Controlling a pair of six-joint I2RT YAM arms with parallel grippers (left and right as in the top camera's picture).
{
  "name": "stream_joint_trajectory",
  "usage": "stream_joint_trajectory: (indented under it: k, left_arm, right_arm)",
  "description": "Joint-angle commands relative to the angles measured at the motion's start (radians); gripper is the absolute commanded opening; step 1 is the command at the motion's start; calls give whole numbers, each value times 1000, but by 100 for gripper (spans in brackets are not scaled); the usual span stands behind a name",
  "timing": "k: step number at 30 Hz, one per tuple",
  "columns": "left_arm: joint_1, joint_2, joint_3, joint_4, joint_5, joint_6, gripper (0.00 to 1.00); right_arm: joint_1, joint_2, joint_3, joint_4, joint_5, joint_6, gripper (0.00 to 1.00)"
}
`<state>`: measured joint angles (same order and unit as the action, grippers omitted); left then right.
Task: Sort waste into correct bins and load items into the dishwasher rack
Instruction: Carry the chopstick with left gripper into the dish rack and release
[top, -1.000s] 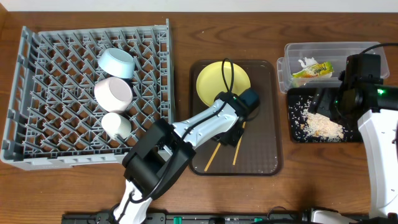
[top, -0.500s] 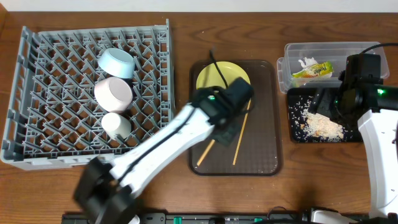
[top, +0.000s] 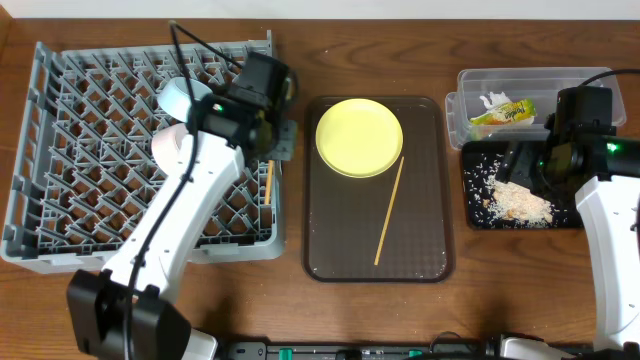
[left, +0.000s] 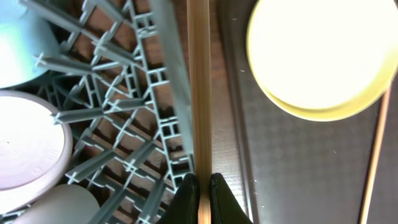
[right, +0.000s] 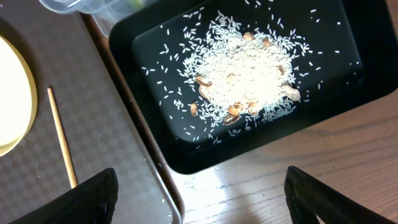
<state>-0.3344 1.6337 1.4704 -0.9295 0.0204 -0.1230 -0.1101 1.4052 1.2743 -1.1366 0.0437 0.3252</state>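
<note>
Wooden chopstick pinched by left pincer beside rack wall; right pincer spread.

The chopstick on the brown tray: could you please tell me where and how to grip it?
Grip the chopstick near its middle, from straight above, pinching across its thin width. It lies flat and slanted on the tray, with bare surface either side there; its far end crowds the yellow plate.

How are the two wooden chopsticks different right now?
One thin wooden chopstick is pinched in the left fingers by the grey plastic rack's edge; the other chopstick lies loose on the flat brown tray. The pinched one runs along the rack's side, the loose one slants. Both are thin pale wood.
</note>
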Motion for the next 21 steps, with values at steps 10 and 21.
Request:
stream_joint_trajectory:
  k: [10,21]
  left_arm:
    - [81,168,16,16,32,-12,38]
    - [24,58,23,17,198,-9,60]
  right_arm:
    - [-8,-8,6,-1,1,-13,84]
    - [-8,-8,6,0,1,-19,84]
